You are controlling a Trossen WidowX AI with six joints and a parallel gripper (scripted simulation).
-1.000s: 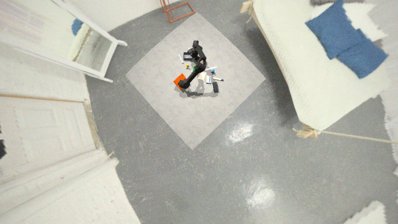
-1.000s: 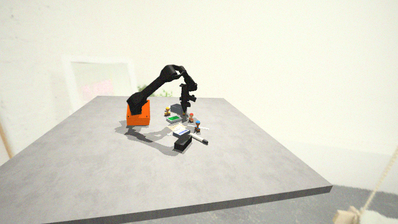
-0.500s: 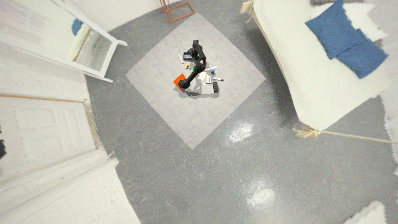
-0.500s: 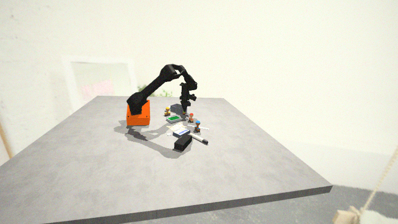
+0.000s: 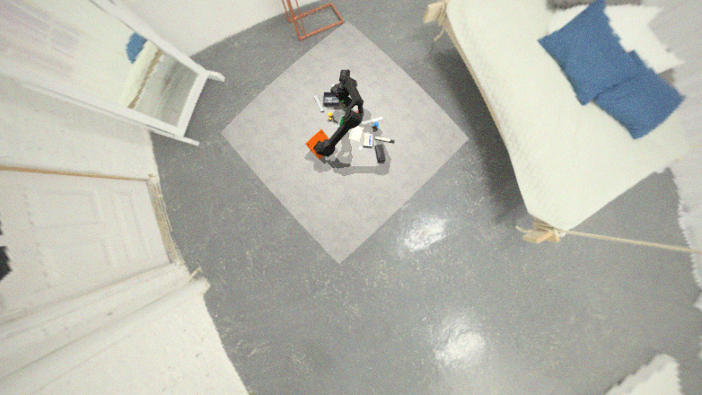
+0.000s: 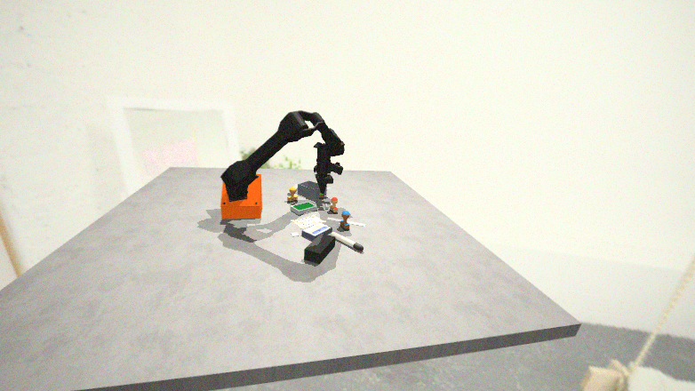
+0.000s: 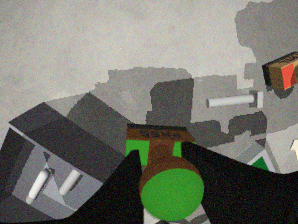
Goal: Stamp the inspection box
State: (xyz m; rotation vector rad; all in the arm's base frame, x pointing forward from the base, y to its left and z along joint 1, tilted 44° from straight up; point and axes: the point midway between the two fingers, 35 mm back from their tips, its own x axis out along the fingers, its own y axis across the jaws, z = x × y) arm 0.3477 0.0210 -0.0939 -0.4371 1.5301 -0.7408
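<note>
Fingers shut on green-topped stamp [image 7: 172,192], w/ stamp upright betw. them. Green ink pad [image 6: 303,207] [image 7: 261,164] sits nearby on bench [image 5: 304,196] [image 6: 194,301]; card [image 5: 356,133] [image 6: 308,221] lies just beside pad.

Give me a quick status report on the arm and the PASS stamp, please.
End effector shut on green-topped stamp. Green pad open. Red-topped stamp nearby.

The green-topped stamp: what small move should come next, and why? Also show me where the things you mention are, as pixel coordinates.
Probably carry the green-topped stamp [image 7: 172,194] across to the green ink pad [image 6: 303,207] [image 7: 260,164] and hold it above. The gripper [image 6: 322,194] [image 7: 160,152] is shut on its handle, and the pad lies open, green face up, between the stamp and the card [image 6: 308,222].
</note>
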